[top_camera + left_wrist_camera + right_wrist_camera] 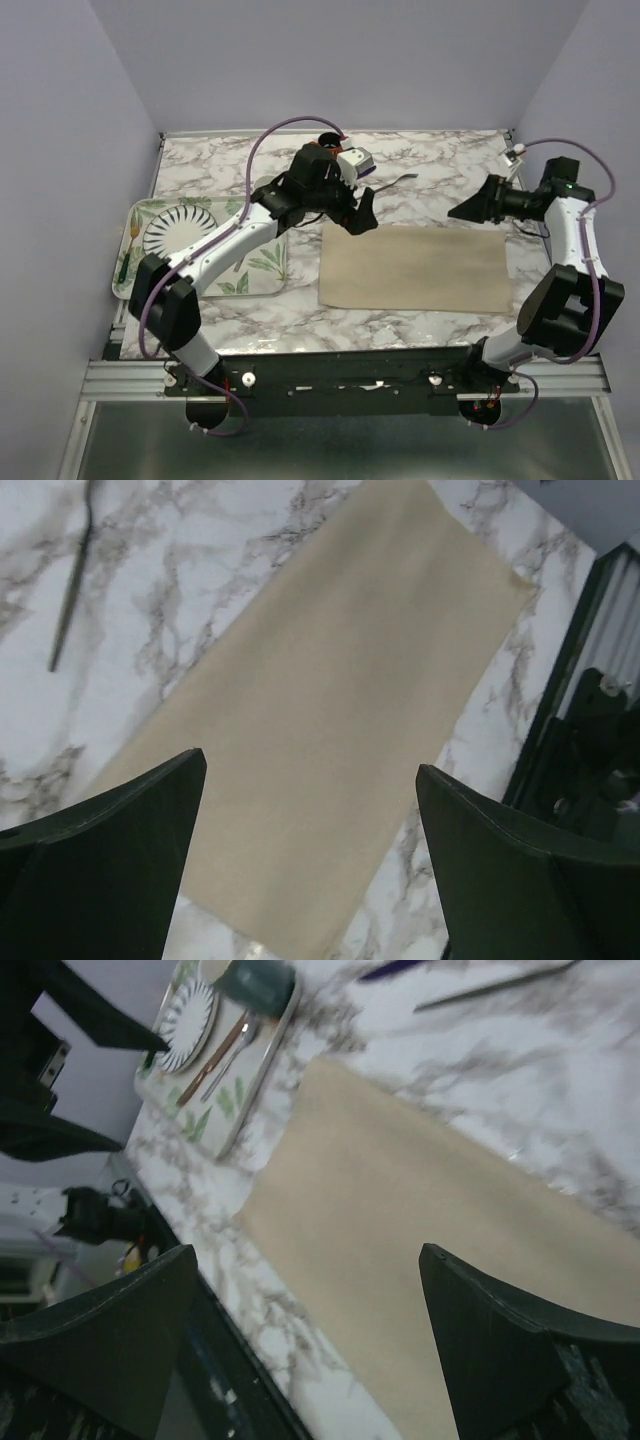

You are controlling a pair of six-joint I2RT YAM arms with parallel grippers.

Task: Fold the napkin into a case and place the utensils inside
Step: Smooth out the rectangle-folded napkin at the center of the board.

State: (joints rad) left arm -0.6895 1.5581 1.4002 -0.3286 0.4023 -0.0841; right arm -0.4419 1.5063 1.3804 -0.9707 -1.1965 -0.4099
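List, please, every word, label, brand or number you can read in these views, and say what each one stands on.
None: no readable word, number, brand or sign shows in any view.
The napkin is plain cloth; the tray carries only a leaf print, the plate only radial stripes.
The white housing on the left arm is too small to show any marking.

napkin [415, 267]: beige (plain) | table [440, 160]: grey-veined white marble | tray [264, 268]: leaf print
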